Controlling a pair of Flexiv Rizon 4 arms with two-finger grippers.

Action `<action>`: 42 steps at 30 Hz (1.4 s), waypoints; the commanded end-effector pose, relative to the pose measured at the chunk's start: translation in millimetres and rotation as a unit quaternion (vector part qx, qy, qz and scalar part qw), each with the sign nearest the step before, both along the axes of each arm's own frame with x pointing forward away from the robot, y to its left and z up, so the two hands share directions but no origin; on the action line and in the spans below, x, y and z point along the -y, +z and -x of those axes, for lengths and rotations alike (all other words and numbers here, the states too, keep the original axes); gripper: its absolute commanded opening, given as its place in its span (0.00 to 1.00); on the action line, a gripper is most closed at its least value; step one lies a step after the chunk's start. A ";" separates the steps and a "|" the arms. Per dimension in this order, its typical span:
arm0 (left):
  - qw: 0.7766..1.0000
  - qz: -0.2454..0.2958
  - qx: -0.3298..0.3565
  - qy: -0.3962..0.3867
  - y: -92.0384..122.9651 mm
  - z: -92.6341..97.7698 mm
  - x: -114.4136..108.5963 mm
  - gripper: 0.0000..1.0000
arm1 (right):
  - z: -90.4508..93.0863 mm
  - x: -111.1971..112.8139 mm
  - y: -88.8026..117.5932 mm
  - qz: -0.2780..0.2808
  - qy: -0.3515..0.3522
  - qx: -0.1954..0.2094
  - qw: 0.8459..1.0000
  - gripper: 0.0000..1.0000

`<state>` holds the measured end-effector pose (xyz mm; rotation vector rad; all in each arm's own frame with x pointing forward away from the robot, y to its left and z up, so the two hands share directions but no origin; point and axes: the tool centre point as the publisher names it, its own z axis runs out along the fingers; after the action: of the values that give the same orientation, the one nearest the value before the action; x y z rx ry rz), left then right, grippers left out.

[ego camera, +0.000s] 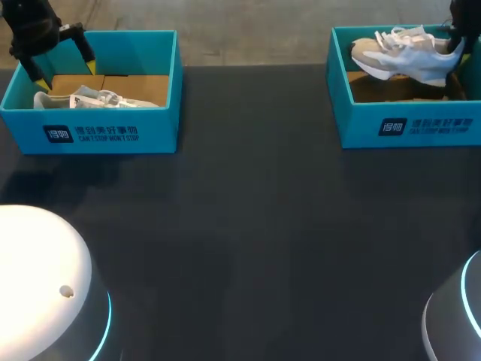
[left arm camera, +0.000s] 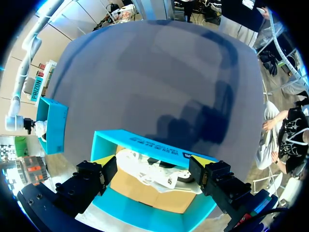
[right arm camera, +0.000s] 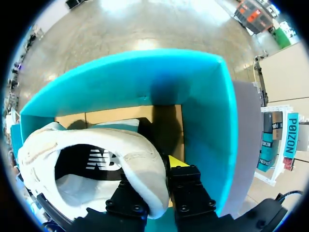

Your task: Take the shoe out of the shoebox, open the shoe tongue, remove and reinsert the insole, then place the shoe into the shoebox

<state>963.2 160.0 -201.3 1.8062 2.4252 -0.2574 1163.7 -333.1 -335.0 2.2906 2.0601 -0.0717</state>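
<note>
The right gripper (right arm camera: 161,169) pinches the heel of the white sneaker (ego camera: 402,54), raised over the right shoebox (ego camera: 409,124) with its toe pointing to 9 o'clock. The left gripper (ego camera: 62,64), fingers spread, hovers over the second sneaker (ego camera: 98,98) lying in the left shoebox (ego camera: 90,135).

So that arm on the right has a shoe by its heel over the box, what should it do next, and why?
Probably lift a little higher, then carry the shoe out over the table. The right gripper is shut on the heel, and the shoe hangs tilted over the shoebox, its sole close to the walls.
</note>
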 end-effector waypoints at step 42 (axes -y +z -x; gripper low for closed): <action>1.000 0.000 0.000 -0.001 0.0 -0.3 -0.1 1.00 | 18.0 -13.2 132.1 -0.011 0.032 0.084 0.996 0.00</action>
<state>963.2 160.0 -201.3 1.8061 2.4252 -0.2574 1143.2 -319.8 -204.4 2.1535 2.0539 0.1462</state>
